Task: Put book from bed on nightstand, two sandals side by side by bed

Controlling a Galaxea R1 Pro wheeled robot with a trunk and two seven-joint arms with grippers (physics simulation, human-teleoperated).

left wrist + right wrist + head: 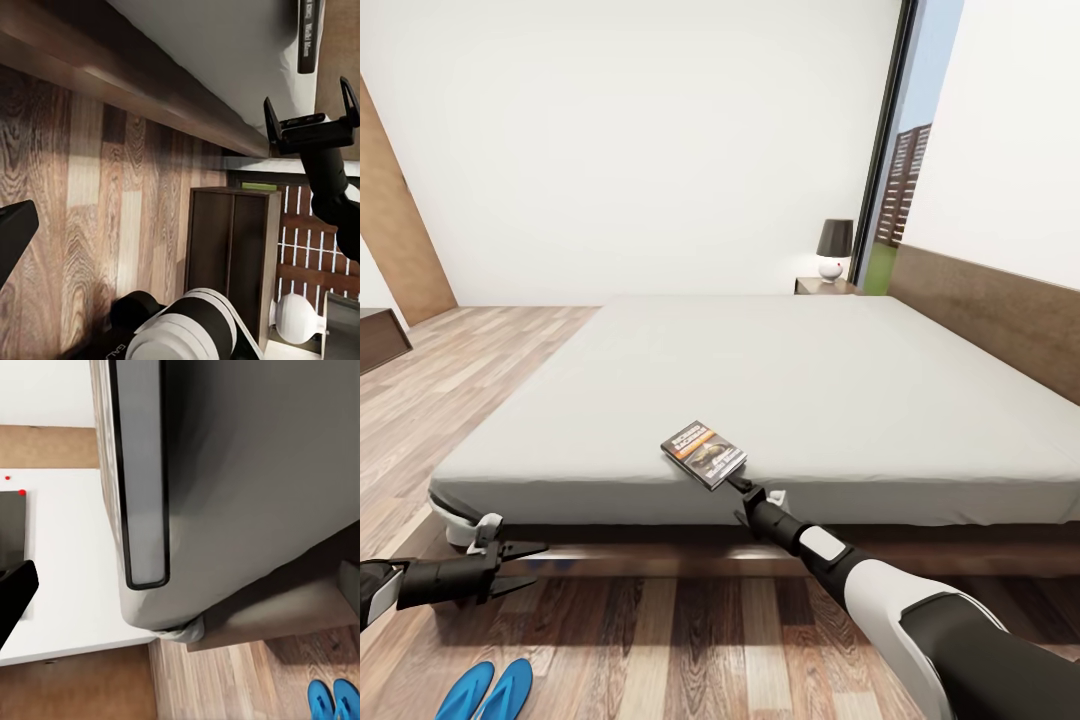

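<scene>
Book: just beyond your right gripper, fingers spread; left gripper, also spread, farther off.

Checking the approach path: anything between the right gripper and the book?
Nothing. In the head view the right gripper sits at the book's near corner, with bare mattress of the bed around it.

the bed is covered in smooth matt off-white cloth over a dark glossy wood frame. the floor is laid in streaked wood planks with a soft sheen. the book is faced with a glossy printed paper cover. the sandals are seen as smooth blue plastic.
</scene>
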